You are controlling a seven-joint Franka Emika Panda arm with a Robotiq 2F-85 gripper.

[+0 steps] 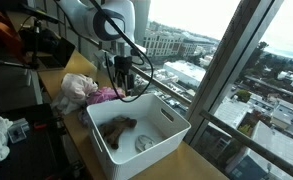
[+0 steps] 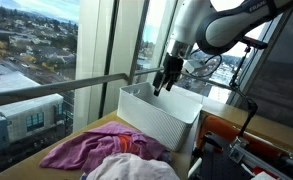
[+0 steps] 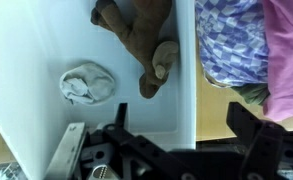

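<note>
brown plush toy [image 3: 136, 38] in white bin [image 3: 31, 40], fingers [image 3: 258, 135] spread.

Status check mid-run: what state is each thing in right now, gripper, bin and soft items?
Gripper: open, empty, above the bin.
White bin: upright, uncovered.
Brown plush toy: lying inside the bin.
White balled cloth: inside the bin, apart from the toy.
Pink cloth: crumpled, outside the bin.
</note>
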